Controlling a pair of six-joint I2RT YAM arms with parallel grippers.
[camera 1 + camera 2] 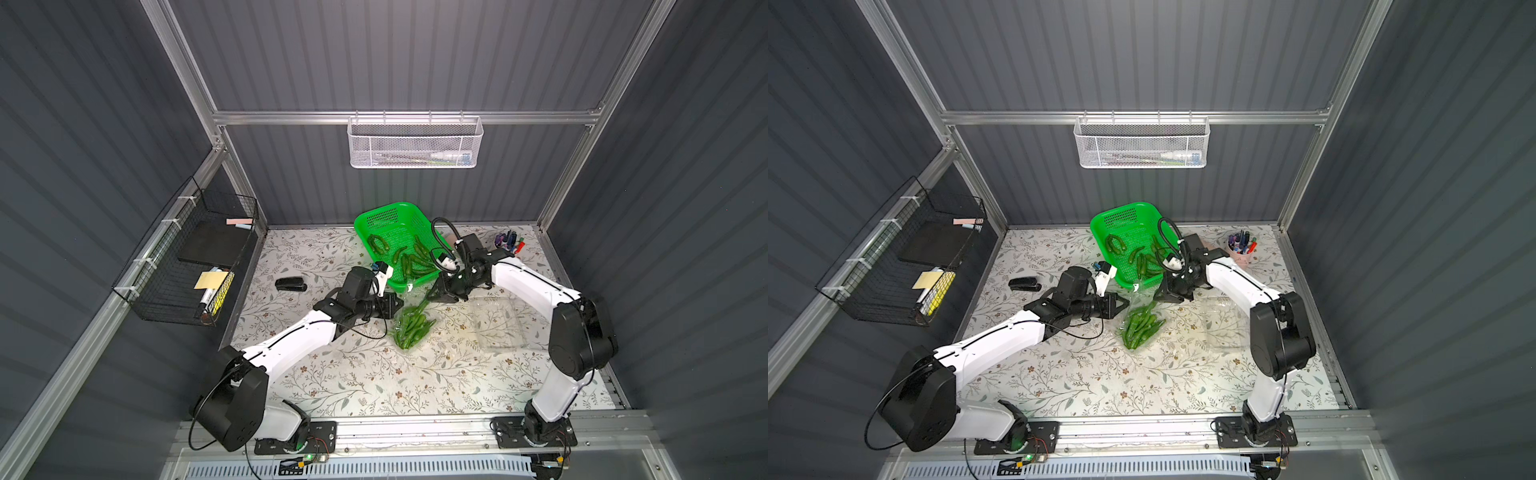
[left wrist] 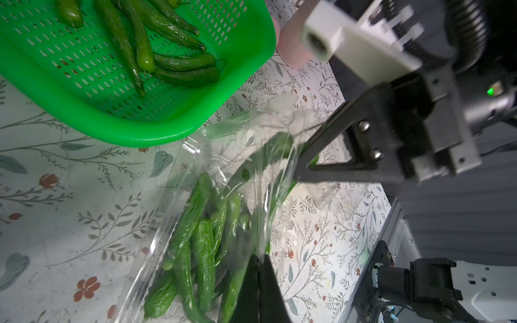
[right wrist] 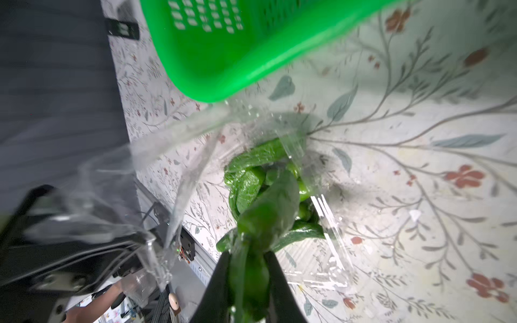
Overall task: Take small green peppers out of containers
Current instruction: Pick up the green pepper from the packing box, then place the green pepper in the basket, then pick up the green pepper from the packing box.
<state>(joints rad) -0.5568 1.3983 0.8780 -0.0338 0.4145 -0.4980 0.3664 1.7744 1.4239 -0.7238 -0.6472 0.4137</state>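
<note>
"How are the right jaws set?"

"Pinching one pepper (image 3: 263, 218) partway along. Its free end points down at the heap of small green peppers (image 2: 201, 251) lying in the first container (image 3: 313, 265)."

"And the left jaws?"

"Pressed together on the clear film (image 3: 181, 145) of that same pack, holding the mouth of the bag up."

"Where does the pack sit?"

"On the bench (image 1: 332, 374), about the middle, between the two arms and just in front of the green basket (image 1: 382, 217). The basket's near corner comes right up to the film. I cannot tell whether they are touching."

"Anything in the basket?"

"A scatter of loose peppers (image 1: 415, 259) across its floor."

"The other pack?"

"The second container (image 1: 498, 320) lies on the bench by the right arm, near the first but apart from it. A black stapler (image 1: 291, 285) sits over toward the left arm, and a cup of pens (image 1: 1239, 249) stands in the far corner on the right."
</note>
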